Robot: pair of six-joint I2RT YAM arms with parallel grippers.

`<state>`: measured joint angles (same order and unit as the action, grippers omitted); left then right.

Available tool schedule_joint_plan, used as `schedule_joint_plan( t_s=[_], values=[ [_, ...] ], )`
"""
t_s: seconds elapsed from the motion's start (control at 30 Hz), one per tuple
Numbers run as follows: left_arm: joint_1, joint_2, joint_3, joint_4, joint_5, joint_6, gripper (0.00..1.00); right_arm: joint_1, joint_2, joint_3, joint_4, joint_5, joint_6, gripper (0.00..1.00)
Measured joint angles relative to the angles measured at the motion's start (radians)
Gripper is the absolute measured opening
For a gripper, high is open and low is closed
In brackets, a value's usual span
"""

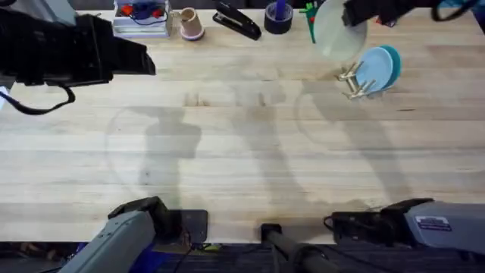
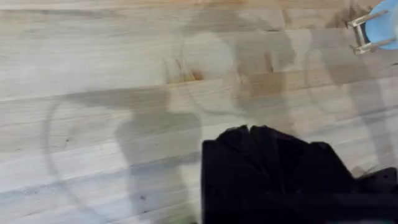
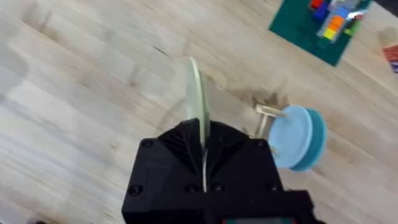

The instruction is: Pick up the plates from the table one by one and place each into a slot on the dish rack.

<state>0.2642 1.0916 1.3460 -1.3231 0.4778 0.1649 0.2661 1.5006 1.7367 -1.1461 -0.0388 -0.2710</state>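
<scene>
My right gripper (image 1: 355, 14) is raised over the far right of the table (image 1: 242, 144), shut on a pale cream plate (image 1: 336, 34). The right wrist view shows this plate (image 3: 196, 93) edge-on, pinched between the fingers of the right gripper (image 3: 201, 140). It hangs above and just left of the dish rack (image 1: 355, 80), a small wooden peg rack (image 3: 268, 113). A light blue plate (image 1: 374, 70) and a teal plate (image 1: 392, 62) stand upright in the rack. My left gripper (image 2: 249, 134) is held high at the far left, shut and empty over bare wood.
Along the back edge stand a clear organiser tray (image 1: 140, 19), a small cup (image 1: 191, 24), a black stapler (image 1: 236, 21) and a dark pen holder (image 1: 278, 17). A green board with coloured bricks (image 3: 317, 25) lies beyond the rack.
</scene>
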Motion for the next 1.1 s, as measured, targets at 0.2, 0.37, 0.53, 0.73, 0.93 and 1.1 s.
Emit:
schedule_joint_plan(
  t_s=[0.2,0.37,0.53,0.73,0.93,1.1],
  values=[
    [0.0,0.0,0.0,-0.005,-0.003,0.003,0.896,0.0,-0.072,0.0,-0.038,0.073,-0.022,0.029],
    [0.0,0.0,0.0,-0.007,-0.003,0.002,0.964,0.0,-0.134,0.0,-0.075,0.1,-0.055,0.029],
    [0.0,0.0,0.0,-0.028,-0.003,0.002,0.965,0.0,-0.193,0.0,-0.129,0.108,-0.097,0.029],
    [0.0,0.0,0.0,-0.028,-0.004,0.003,0.965,0.0,-0.24,0.0,-0.187,0.175,-0.12,0.029],
    [0.0,0.0,0.0,-0.028,-0.004,0.003,0.965,0.0,-0.267,0.0,-0.226,0.222,-0.126,0.029],
    [0.0,0.0,0.0,-0.028,-0.003,0.003,0.965,-0.001,-0.273,0.001,-0.228,0.233,-0.127,0.029]
  ],
)
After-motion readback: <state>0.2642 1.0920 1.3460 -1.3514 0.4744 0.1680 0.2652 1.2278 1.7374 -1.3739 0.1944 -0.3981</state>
